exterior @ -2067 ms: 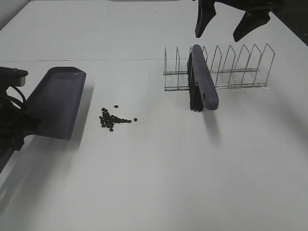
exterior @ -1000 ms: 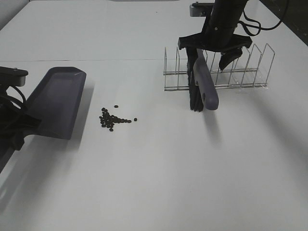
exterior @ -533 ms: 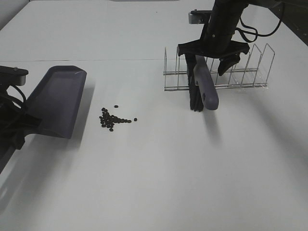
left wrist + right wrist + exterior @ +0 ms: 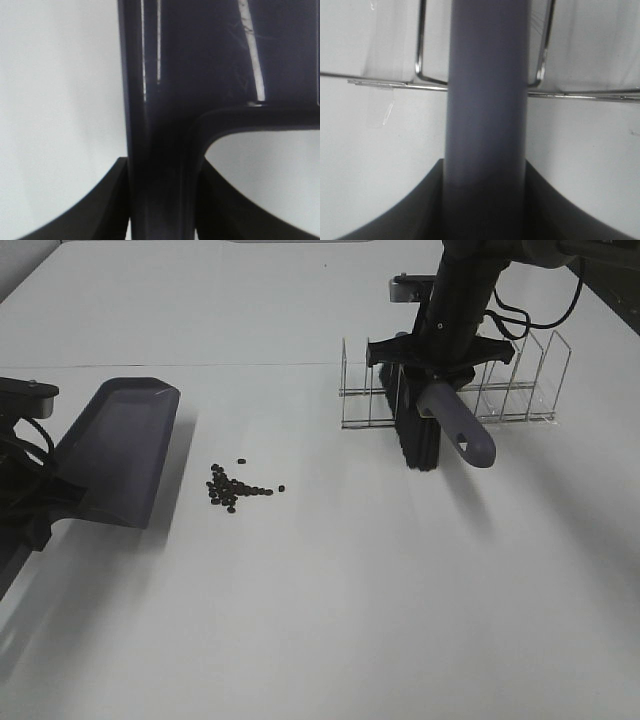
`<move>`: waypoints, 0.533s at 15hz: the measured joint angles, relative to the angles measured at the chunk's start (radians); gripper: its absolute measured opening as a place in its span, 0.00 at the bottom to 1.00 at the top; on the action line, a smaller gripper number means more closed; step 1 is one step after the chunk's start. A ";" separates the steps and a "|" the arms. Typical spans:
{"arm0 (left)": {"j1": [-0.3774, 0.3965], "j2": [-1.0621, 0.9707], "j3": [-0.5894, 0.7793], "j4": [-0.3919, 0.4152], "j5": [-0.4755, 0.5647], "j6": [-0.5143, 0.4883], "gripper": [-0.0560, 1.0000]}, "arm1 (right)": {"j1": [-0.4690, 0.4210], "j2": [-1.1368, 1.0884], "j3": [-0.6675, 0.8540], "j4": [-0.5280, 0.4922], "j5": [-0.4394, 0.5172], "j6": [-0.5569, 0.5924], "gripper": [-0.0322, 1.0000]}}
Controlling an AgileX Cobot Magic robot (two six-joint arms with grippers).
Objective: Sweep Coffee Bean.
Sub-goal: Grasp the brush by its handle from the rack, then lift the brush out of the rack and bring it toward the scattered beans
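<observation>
Dark coffee beans lie unswept on the table; left pincer pinches the dustpan, right pincer pinches the brush at the rack, so all sweeping is left to do.

About twenty coffee beans, one dustpan, one brush, one rack

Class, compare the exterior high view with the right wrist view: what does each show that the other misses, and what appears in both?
Only the exterior high view shows the coffee beans scattered on the table, the dustpan to their left, and the brush with its black bristles. Only the right wrist view shows, close up, the right pincer with its fingers against both sides of the handle. Both show the brush handle and the wire rack.
</observation>
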State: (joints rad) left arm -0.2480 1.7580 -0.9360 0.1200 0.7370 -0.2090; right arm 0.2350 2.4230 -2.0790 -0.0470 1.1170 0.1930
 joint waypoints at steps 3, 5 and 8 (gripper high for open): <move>0.000 0.000 0.000 0.004 0.008 0.000 0.37 | 0.000 -0.003 -0.005 0.004 0.041 0.000 0.37; 0.000 0.000 0.000 0.016 0.012 0.000 0.37 | 0.000 -0.025 -0.005 0.005 0.065 0.000 0.37; 0.000 0.000 0.000 0.029 0.014 0.000 0.37 | 0.001 -0.106 -0.005 0.001 0.103 -0.005 0.37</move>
State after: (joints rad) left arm -0.2480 1.7580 -0.9360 0.1490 0.7510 -0.2090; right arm 0.2360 2.3170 -2.0840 -0.0460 1.2200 0.1880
